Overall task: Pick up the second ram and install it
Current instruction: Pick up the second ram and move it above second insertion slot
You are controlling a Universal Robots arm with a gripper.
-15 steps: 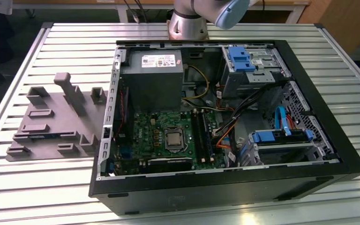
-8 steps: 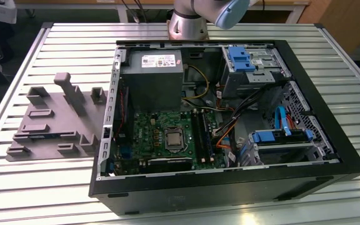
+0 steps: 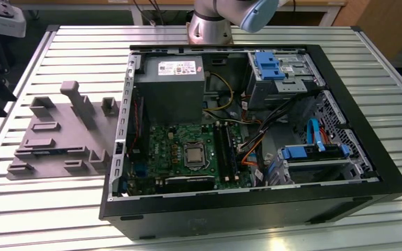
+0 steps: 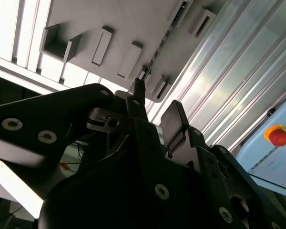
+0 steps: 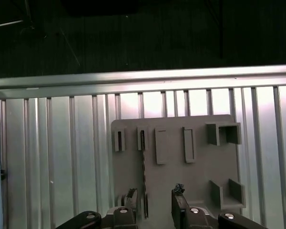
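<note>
Edge-up ram [image 5: 144, 167] in grey holder [image 5: 200, 176] slot on bench [image 5: 62, 157]; tool [image 5: 155, 194] released, jaws apart astride ram. Likely light, stiff, fragile: pinch flat faces mid-length, keep off edge contacts.

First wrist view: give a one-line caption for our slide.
Open gripper poised over a ram stick standing on edge in the grey holder on the slatted table.

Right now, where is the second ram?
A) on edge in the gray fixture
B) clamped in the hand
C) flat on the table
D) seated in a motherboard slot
A: the second ram stands on edge in the gray fixture, the hand open near it.
</note>
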